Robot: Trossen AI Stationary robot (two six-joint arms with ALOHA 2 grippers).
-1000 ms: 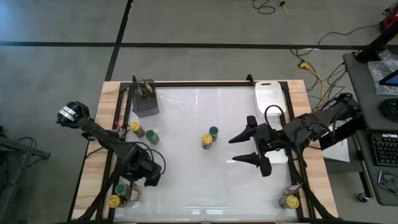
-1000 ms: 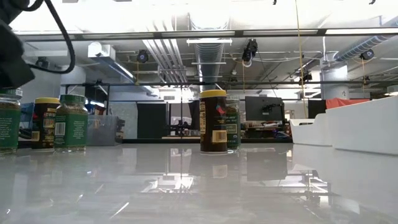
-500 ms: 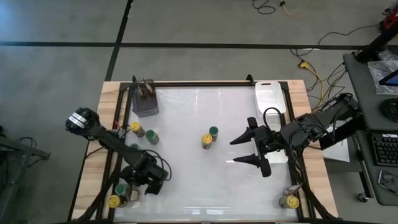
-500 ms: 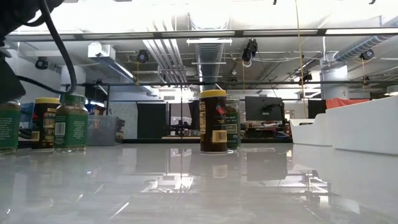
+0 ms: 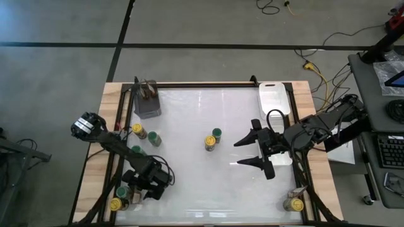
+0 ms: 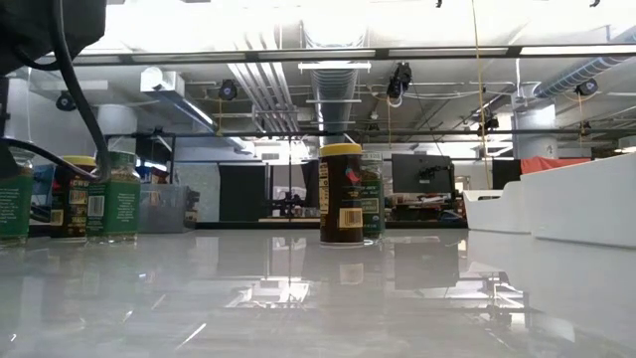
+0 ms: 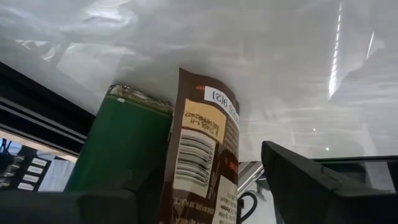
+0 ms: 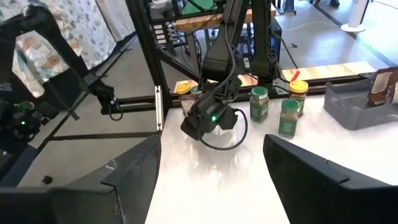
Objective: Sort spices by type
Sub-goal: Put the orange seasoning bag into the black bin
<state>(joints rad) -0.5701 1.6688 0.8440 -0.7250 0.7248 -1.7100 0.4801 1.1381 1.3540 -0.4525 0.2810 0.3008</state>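
In the high view my left gripper (image 5: 146,187) is low over the near-left corner, beside a green-lidded jar (image 5: 123,192) and a yellow-lidded jar (image 5: 115,203). Its wrist view shows it open, with a brown packet (image 7: 200,158) standing between the fingers and a green jar (image 7: 124,146) next to it. A yellow-lidded jar (image 5: 137,130) and a green-lidded jar (image 5: 153,139) stand farther back. Another yellow-and-green pair (image 5: 209,142) (image 5: 216,133) stands mid-table. One jar (image 5: 292,203) sits in the near-right corner. My right gripper (image 5: 251,151) waits open, right of centre.
A grey square bin of brown packets (image 5: 148,101) stands at the far-left corner. A white tray (image 5: 274,98) lies along the right edge, another partly under my right arm (image 5: 285,156). Bare white table lies between the centre pair and the near edge.
My left gripper has moved toward the near edge and come down by the near-left jars, its arm swinging along. The right arm and all jars have kept still.
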